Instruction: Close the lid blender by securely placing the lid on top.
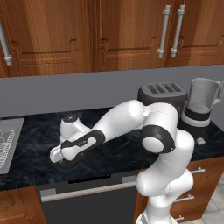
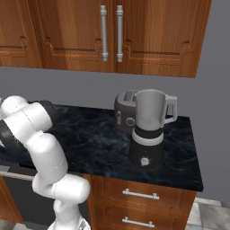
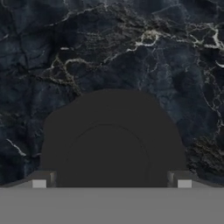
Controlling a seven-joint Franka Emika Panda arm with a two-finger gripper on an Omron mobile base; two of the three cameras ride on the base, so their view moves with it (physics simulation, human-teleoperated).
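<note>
Two grey finger tips rise at the bottom of the hand view, one at each side of the lid, and the fingers stand apart, as wide as the lid itself; whether they already press on its edge I cannot tell. The lid is a round black disc with a raised circle in its centre, and it lies flat on the dark marbled surface. In the left base view the gripper is low over the front part of the surface, near its edge, and the white arm bends down to it from the right. The blender stands at the far right end of the surface, well apart from the gripper; its translucent grey jar is open at the top, with no lid on it. In the right base view the blender stands on its black base with the handle to the right, and a dark toaster is just behind it to the left. A metal sink is at the left edge of the left base view.
</note>
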